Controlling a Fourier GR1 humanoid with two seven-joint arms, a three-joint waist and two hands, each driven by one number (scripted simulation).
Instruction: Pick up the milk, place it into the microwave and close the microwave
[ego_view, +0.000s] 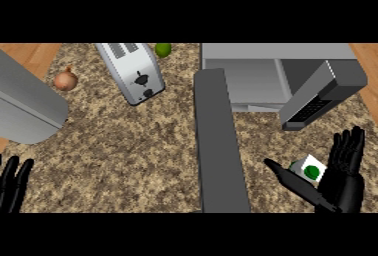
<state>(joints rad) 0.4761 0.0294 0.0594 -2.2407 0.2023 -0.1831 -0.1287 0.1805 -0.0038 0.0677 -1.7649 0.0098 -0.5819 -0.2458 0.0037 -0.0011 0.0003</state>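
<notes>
While spread open, right robot hand (341, 181) beside milk (310, 170).

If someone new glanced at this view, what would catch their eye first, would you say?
Probably the microwave at upper right, its door swung wide open toward the viewer. Next, the right hand at lower right with the milk between thumb and fingers. A toaster lies at upper left.
</notes>
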